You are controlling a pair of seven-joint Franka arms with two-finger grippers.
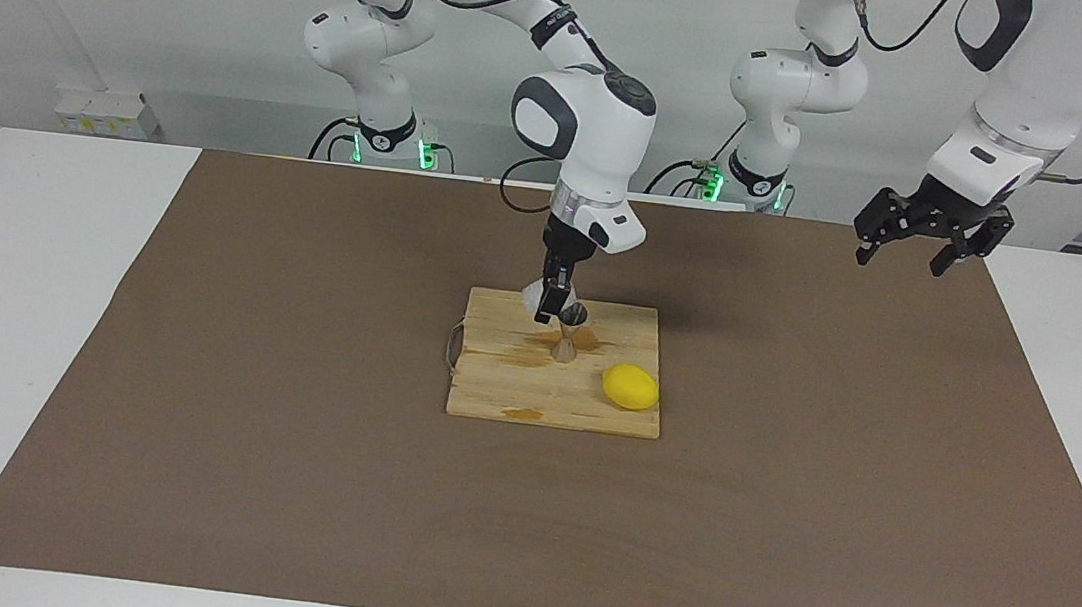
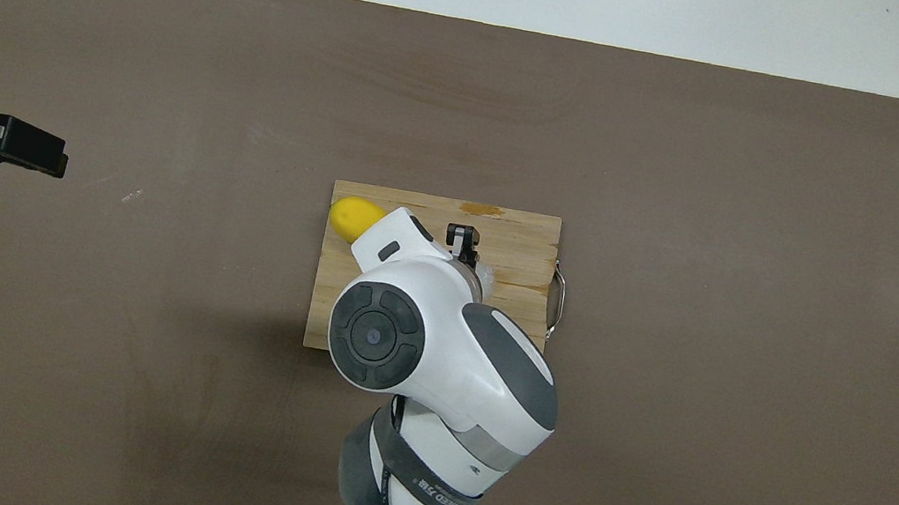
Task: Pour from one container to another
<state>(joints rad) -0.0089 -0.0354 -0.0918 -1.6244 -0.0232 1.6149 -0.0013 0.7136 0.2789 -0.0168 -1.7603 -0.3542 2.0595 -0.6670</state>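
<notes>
Flat wooden cutting board (image 1: pixel 503 380), pale planks w/ a few darker amber stains and a thin metal handle (image 2: pixel 556 300) on the edge toward the right arm's end, lies mid-table on a matte brown mat (image 1: pixel 286 438); white tabletop (image 1: pixel 10 288) shows around the mat.

Metal jigger (image 1: pixel 569 335): small, silvery, hourglass shape w/ two cones meeting at a narrow waist, standing upright on the board, on the half nearer the robots. Glass cup (image 1: pixel 535 295): small, squat, clear, looks whitish. It's up in the air, held by the right gripper (image 1: pixel 551 303), right beside and just above the jigger's rim; tilt hard to judge since the fingers cover most of it. Right gripper's fingers are part open around the cup, pointing down over the board. In the overhead view the right arm's big white wrist hides the jigger entirely; only a bit of the cup (image 2: pixel 484 274) and one dark finger (image 2: pixel 462 241) peek out.

Lemon (image 1: pixel 631 386) (smooth, bright yellow, oval) sits on the board, farther from the robots than the jigger, toward the left arm's end, apart from it.

Left gripper (image 1: pixel 919 245) waits raised over the mat's edge at the left arm's end, black fingers spread wide, nothing in them.
</notes>
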